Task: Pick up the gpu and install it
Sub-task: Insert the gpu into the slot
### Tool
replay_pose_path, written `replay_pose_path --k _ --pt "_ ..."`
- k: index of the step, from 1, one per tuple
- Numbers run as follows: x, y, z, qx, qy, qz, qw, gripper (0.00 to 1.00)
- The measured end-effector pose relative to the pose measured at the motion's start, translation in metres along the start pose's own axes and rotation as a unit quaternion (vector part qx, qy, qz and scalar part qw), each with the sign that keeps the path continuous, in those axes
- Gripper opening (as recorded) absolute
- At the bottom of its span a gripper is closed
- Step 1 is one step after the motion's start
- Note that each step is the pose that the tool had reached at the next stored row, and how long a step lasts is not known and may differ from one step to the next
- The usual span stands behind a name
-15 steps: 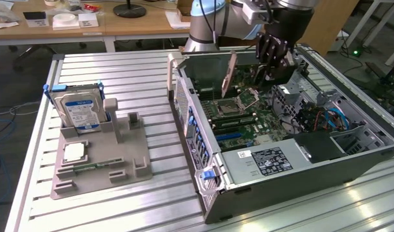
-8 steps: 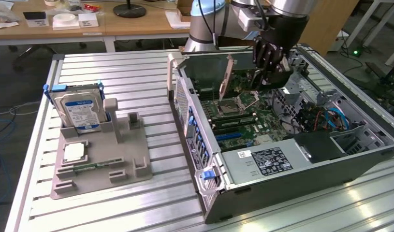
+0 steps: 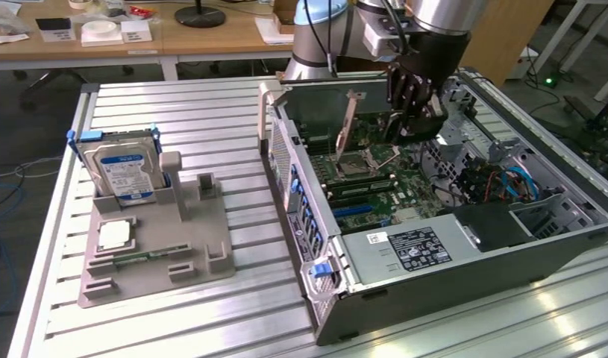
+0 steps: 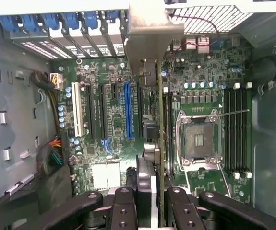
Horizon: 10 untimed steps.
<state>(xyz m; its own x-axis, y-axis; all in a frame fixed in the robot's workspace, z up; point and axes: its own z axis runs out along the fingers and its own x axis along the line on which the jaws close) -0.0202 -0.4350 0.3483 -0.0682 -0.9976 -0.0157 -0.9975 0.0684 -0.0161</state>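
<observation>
The open computer case (image 3: 433,283) lies by the exterior view's right edge of the slatted surface (image 3: 184,313). Farther in, over the motherboard (image 4: 109,120), the gripper (image 3: 408,123) jaws clamp the gpu (image 4: 150,48) edge-on just beside the blue slot (image 4: 128,110). There is open room on either side of the card.

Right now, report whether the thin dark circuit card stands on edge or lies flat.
On edge: the gripper holds the thin dark circuit card edgewise above the green motherboard; whether seated, cannot tell.

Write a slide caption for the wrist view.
End effector grips the gpu edge-on over the motherboard inside the open computer case.
</observation>
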Motion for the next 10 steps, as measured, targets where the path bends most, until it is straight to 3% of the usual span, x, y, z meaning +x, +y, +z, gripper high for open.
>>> replay_pose_path --k 7,10 --pt "0.001 0.0094 0.0113 -0.0002 -0.0018 -0.005 1.0 0.28" --pt "0.003 0.0095 0.0147 -0.0003 -0.0018 -0.006 1.0 0.28"
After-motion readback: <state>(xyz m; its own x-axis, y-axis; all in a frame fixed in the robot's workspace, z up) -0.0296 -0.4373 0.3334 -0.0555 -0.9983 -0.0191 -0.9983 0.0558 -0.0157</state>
